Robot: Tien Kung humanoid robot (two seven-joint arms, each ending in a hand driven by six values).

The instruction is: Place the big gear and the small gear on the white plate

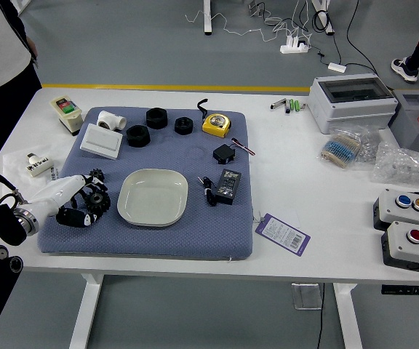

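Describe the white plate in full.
The plate is off-white, a square with well-rounded corners, shallow, with a raised rim. It looks smooth and slightly glossy, perhaps plastic or ceramic. It sits face up and bare on the blue mat, touching only that; the dark gear to its left is apart from it.

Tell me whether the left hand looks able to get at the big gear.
Very likely yes: the left hand is right at the big gear, with nothing visible between them; the white plate lies beyond the gear. Whether it has a grip, I can't tell.
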